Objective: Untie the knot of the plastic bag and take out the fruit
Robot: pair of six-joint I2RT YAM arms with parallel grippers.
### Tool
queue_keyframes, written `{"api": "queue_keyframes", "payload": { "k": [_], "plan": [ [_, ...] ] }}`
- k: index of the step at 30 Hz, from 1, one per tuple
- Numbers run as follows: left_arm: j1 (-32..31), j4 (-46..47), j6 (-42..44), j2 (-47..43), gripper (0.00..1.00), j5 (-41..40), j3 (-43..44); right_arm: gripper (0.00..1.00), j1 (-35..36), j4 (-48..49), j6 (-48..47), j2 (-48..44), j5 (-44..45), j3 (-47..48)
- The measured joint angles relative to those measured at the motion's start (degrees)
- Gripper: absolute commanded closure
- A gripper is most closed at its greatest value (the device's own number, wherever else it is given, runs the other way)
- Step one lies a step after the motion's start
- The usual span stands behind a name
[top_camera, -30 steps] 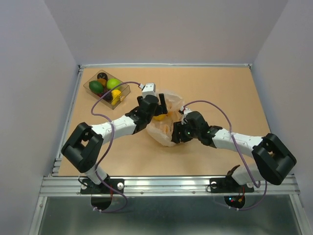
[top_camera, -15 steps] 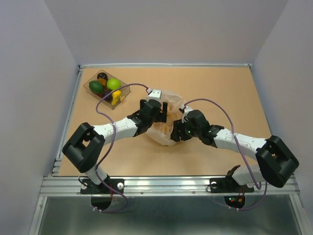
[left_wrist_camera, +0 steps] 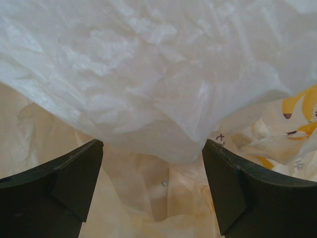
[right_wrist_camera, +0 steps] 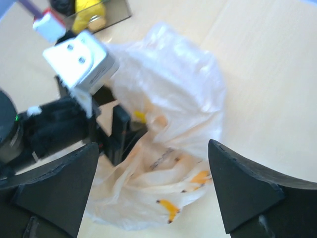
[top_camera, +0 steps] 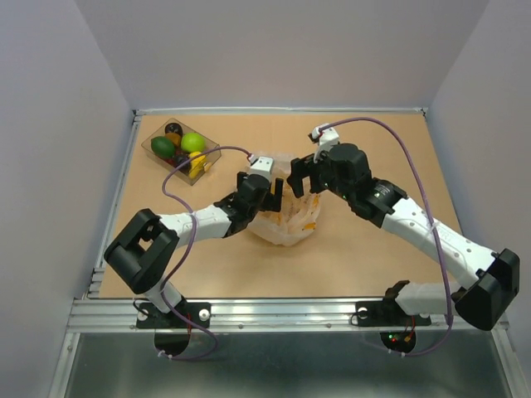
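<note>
While the plastic bag (top_camera: 289, 224) lies crumpled mid-table, its length running near-to-far, my left gripper (left_wrist_camera: 153, 151) is spread wide at its left flank, a fold of film hanging between the fingers. My right gripper (right_wrist_camera: 152, 148) hovers above, wide and empty. Fruit (top_camera: 192, 142) sits in the clear tray (top_camera: 211, 152), far-left.

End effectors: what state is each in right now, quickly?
Left end effector: open, plastic bag film in its gap, not clamped.
Right end effector: open, empty, above the bag.

White-linked left arm (top_camera: 202, 218) and right arm (top_camera: 417, 225), bulky black joints, purple cables (top_camera: 369, 119), white wrist cameras (top_camera: 263, 163), black left gripper (left_wrist_camera: 152, 148)
</note>
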Motion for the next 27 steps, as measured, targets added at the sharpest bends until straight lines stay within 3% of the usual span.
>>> {"api": "queue_keyframes", "payload": {
  "k": [5,13,15,16,17,18,23,27],
  "plan": [
    [0.00,2.47,-0.02,-0.37,0.08,0.59,-2.05,0.00,-0.44,-1.09,-6.47,3.45,5.14,5.55],
    [0.00,5.62,0.00,-1.05,0.08,0.55,-3.08,0.02,-3.45,-2.05,-13.00,16.35,3.87,11.10],
    [0.00,6.03,0.00,-1.05,0.08,0.52,-3.08,0.22,-4.31,-2.12,-14.01,18.47,2.93,11.39],
    [0.00,6.32,0.00,-1.05,0.08,0.52,-3.08,0.47,-4.72,-2.14,-14.19,19.45,2.69,11.56],
    [0.00,6.58,0.00,-1.05,0.08,0.52,-3.10,0.59,-5.14,-2.14,-14.53,20.33,2.34,11.80],
    [0.00,6.80,0.00,-1.05,0.08,0.55,-3.10,0.78,-5.44,-2.32,-14.82,21.09,2.05,12.31],
    [0.00,8.48,0.26,-0.90,0.07,0.50,-3.10,0.98,-6.10,-2.58,-14.95,22.32,0.33,14.78],
    [0.00,10.36,1.09,1.01,0.07,-0.15,-2.89,1.00,-6.08,-2.12,-14.88,22.27,-1.18,16.11]
  ]
}}
